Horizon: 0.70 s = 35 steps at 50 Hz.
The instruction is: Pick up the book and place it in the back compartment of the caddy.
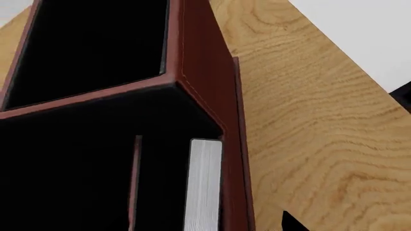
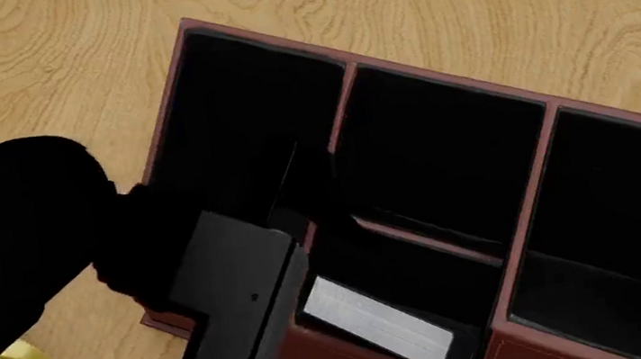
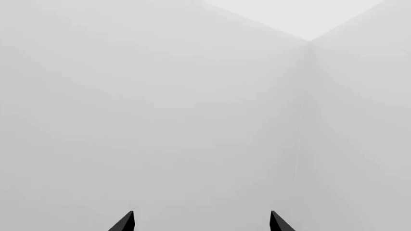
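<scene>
- Evenly and brightly lit throughout, flat as simulator renders go; no visible lamp, no glare, no hot spots.
- Sharp across the wooden tabletop, grain crisp to the edges, no blur or lens bending.
- Near-total black inside the caddy, lining detail lost.
- Pale white-grey haze filling the right wrist view, only faint shading at a wall corner.

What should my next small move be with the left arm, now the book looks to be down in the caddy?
Probably lift the left arm straight up and clear. The book stands page edges up inside the small cell of the caddy, below the low divider, so placement looks done. The left tool is open, so it has let go. The right tool is open, facing a blank wall.
</scene>
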{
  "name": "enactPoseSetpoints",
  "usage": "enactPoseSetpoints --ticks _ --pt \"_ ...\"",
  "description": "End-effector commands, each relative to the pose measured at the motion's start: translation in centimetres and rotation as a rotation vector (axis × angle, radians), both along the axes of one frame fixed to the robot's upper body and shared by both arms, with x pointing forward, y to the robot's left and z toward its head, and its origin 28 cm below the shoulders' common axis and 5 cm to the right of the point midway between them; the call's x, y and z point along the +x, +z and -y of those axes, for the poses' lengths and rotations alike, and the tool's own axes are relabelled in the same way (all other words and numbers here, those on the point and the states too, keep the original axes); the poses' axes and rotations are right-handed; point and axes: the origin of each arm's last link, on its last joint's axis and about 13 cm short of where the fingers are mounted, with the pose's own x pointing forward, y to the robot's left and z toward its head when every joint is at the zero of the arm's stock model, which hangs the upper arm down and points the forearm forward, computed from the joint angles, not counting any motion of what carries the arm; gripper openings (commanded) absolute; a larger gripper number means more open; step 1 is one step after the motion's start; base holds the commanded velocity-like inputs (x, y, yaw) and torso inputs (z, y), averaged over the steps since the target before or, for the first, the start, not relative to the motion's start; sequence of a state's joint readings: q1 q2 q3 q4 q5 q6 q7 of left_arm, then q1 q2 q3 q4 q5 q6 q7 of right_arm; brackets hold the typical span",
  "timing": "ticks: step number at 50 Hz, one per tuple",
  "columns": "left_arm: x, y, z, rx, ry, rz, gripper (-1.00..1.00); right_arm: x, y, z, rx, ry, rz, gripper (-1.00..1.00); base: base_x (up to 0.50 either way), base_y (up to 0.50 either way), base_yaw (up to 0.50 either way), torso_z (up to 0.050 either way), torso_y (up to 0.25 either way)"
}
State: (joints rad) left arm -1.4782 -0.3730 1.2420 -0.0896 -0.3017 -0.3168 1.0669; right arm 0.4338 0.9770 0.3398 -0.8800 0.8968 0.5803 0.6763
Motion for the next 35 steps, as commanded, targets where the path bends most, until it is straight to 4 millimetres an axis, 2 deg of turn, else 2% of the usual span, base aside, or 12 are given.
enactPoseSetpoints --ticks 1,11,20,35 --pt "-1.1 0.9 -1.7 -0.054 0.026 0.002 1.00 0.0 0.1 -0.1 -0.001 0.004 0.002 1.00 0.00 0.00 0.00 0.000 0.000" --pt "-1.3 2.0 -3.0 -0.121 0.069 0.009 1.00 0.1 0.2 -0.3 -0.006 0.009 0.001 1.00 0.00 0.00 0.00 0.000 0.000" --pt "-2.4 2.5 -4.3 -0.176 0.101 -0.004 1.00 0.2 0.1 -0.4 -0.007 0.011 -0.001 1.00 0.00 0.00 0.00 0.000 0.000" --pt "-3.6 4.3 -6.5 -0.380 0.193 -0.020 1.00 -0.1 0.4 -0.6 -0.010 0.015 0.007 1.00 0.00 0.00 0.00 0.000 0.000"
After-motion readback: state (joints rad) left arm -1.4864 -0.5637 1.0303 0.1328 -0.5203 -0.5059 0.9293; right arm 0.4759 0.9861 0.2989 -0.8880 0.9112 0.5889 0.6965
